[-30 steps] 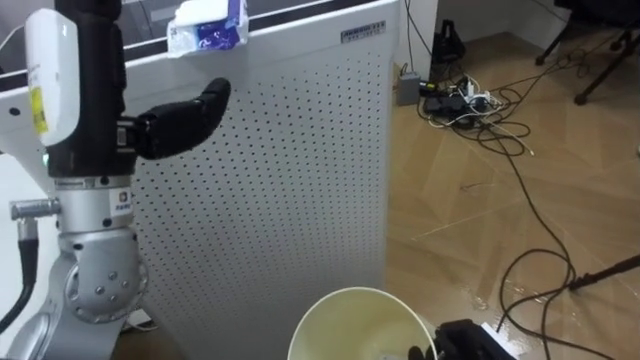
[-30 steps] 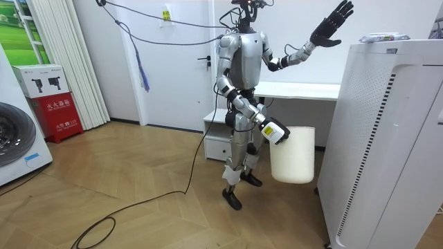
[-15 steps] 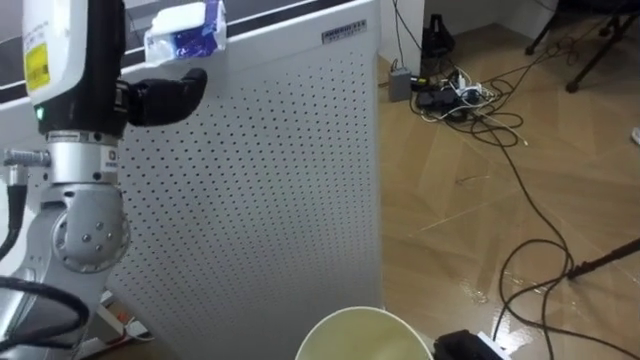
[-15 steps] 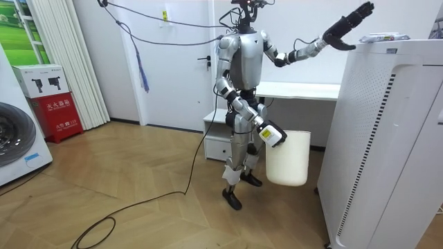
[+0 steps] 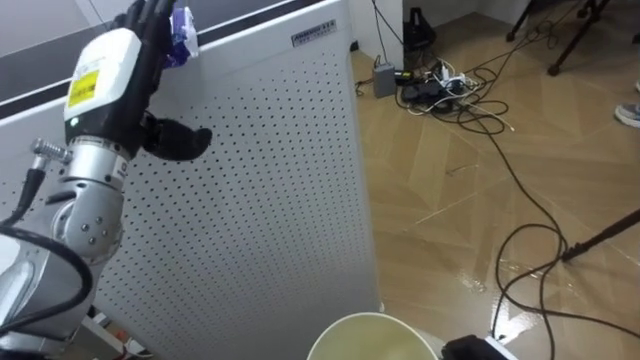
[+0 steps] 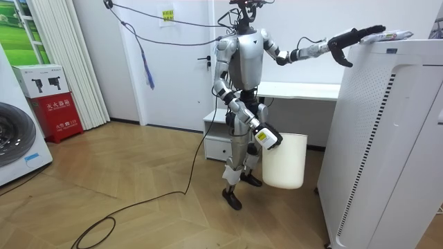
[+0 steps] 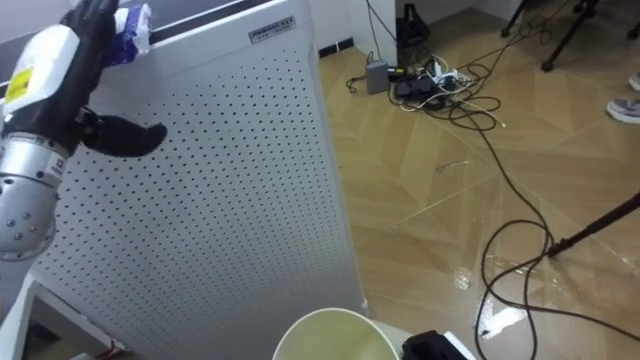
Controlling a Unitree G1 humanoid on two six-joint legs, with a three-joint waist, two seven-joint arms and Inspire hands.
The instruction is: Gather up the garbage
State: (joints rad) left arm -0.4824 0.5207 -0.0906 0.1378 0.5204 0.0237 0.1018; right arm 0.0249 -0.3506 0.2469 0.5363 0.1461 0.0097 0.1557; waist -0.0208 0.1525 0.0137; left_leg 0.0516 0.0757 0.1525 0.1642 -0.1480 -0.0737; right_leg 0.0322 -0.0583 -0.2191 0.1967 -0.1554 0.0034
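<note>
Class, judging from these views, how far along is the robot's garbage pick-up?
Done: the robot stands beside the white perforated unit, the white bin at its right hand. In hand: the left hand lies open over the unit's top, fingers at the blue-and-white wrapper, not curled round it. Left: grasp the wrapper and drop it in the bin.

No print readable; cabinet label point(image 5: 313, 37) too small.
</note>
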